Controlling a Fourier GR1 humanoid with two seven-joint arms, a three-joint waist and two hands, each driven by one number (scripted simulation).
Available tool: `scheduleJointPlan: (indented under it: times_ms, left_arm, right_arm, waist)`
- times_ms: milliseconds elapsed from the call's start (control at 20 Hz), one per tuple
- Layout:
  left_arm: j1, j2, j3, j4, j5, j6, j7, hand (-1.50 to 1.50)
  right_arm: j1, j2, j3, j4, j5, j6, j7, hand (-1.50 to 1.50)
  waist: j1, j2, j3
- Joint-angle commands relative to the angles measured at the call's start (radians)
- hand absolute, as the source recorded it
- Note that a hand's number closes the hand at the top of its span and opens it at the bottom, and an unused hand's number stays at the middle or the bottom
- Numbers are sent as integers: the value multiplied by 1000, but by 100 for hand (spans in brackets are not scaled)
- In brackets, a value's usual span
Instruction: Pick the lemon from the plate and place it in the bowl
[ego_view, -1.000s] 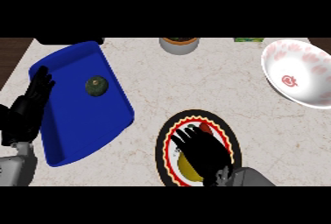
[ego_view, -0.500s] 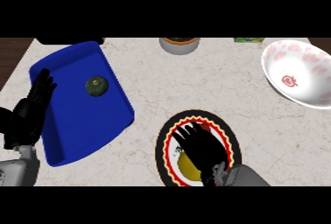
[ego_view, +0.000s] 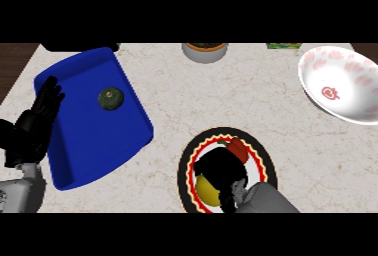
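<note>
- right hand (ego_view: 223, 172) is hanging low over the plate (ego_view: 266, 159), fingers bunched and curling down round the lemon (ego_view: 204, 191), not spread
- lemon is showing as a yellow patch at the hand's left lower side, only its right side hidden under the black fingers; it is lying on the plate's near left part
- grey right forearm (ego_view: 267, 201) is coming in from the lower edge, covering the plate's near right rim
- a red item (ego_view: 238, 148) is sitting on the plate just beyond the fingertips, touching or nearly touching the hand; cannot tell which
- plate is resting on the pale marbled counter (ego_view: 221, 100), near the lower edge
- bowl (ego_view: 347, 95), white with red marks, is standing well apart from the plate, up at the right edge
- blue tray (ego_view: 88, 145) is lying left of the plate, angled, carrying a dark green round thing (ego_view: 111, 98) near its far end
- left hand (ego_view: 35, 125) is resting at the left edge beside the tray, fingers straight and pointing up, holding nothing
- a round pot (ego_view: 205, 51) and a green item (ego_view: 284, 45) are sitting at the counter's far edge, both cut off
</note>
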Motion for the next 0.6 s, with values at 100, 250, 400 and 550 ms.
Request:
scheduleJointPlan:
  times_ms: [100, 250, 400, 550]
  left_arm:
    - [10, -23, -8, -62, -17, 0, 53, 0]
    - [19, -56, -40, -57, -51, 21, 31, 0]
    - [27, -8, 13, -21, -12, -13, -8, 0]
    - [46, -23, 11, -31, -20, 8, -4, 0]
  right_arm:
    - [50, 50, 5, 50, 79, -67, -67, 150]
    - [-11, 72, -47, 123, 118, -130, -83, 150]
    - [-63, 53, -288, 169, 107, -206, 122, 150]
    - [-121, 12, -524, 199, 93, -279, 302, 150]
  waist:
    - [0, 5, 2]
    - [2, 5, 2]
    - [-4, 13, 2]
    - [-30, 26, 2]
